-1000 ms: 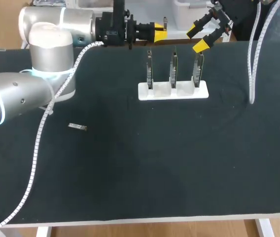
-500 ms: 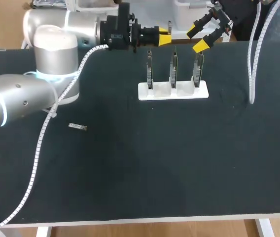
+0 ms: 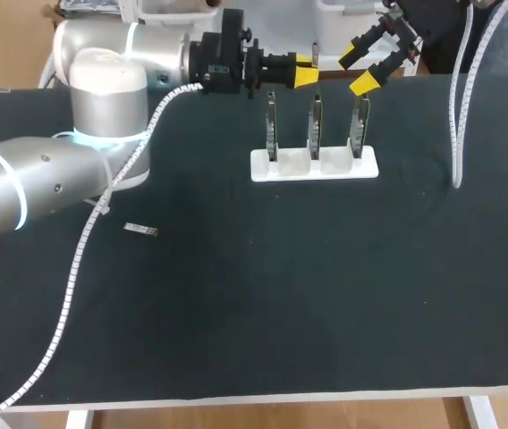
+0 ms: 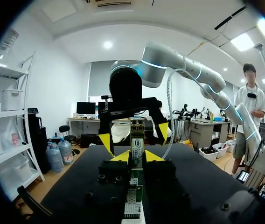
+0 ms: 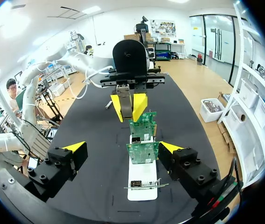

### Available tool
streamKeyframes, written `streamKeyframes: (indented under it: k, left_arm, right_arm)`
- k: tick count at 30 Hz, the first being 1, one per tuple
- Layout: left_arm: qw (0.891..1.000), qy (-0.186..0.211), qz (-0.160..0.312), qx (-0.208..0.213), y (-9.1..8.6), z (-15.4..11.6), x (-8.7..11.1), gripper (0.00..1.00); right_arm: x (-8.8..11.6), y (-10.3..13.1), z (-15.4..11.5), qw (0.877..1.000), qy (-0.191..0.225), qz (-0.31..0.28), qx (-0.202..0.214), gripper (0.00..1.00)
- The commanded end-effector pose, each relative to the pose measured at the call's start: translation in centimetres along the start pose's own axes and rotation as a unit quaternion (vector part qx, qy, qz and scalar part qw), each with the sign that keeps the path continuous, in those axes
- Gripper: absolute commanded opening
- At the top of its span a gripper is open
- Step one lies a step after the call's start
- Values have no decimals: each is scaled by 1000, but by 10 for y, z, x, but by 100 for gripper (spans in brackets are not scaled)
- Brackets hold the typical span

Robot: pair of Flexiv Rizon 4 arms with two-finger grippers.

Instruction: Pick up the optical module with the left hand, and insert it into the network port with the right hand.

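Note:
My left gripper (image 3: 307,71) hangs above the far end of the board stand, shut on a slim metal optical module (image 3: 315,55). In the left wrist view the module (image 4: 136,145) stands between the yellow tips of the left gripper (image 4: 138,156). My right gripper (image 3: 358,68) is open just to the right of it, facing it, with nothing between its fingers. In the right wrist view the right gripper (image 5: 123,147) stands wide open, and ahead of it the left gripper (image 5: 128,107) holds the module (image 5: 123,100). Three upright circuit boards (image 3: 315,125) sit in a white stand (image 3: 314,166).
A second small module (image 3: 140,230) lies flat on the black table (image 3: 263,295) at the left. A white corrugated cable (image 3: 457,107) hangs down onto the table at the far right. The left arm's cable (image 3: 71,268) trails across the table's left side.
My left arm has carried the module to the right, closer to the right gripper and over the boards. The right gripper has stayed still and open.

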State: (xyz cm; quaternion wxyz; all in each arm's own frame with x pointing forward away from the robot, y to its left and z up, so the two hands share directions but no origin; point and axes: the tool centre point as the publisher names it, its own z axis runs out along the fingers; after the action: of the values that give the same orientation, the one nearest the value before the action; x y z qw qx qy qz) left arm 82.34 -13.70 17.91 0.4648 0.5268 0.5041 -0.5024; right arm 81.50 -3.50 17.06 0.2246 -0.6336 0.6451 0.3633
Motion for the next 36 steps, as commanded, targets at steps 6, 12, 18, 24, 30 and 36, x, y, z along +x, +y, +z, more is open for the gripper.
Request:
streamKeyframes:
  k: [6, 12, 18, 24, 30, 36]
  left_arm:
    - [1000, 5, -1, 23, 12, 4, 1, 0]
    - [1000, 6, -2, 27, 13, 6, 1, 0]
    - [999, 7, -5, 35, 10, 12, 2, 0]
    - [999, 10, -7, 35, 8, 11, 3, 0]
    - [1000, 11, -10, 14, 10, 6, 4, 0]
    - [1000, 9, -9, 12, 10, 5, 3, 0]
  right_arm:
    - [-2, -8, -2, 990, 1, 1, -142, 100]
    - [-2, -8, -2, 990, 1, 1, -142, 100]
    - [-2, -8, -2, 990, 1, 1, -142, 100]
    - [-2, -8, -2, 990, 1, 1, -142, 100]
    - [-2, -8, -2, 990, 1, 1, -142, 100]
    - [-2, -8, -2, 990, 1, 1, -142, 100]
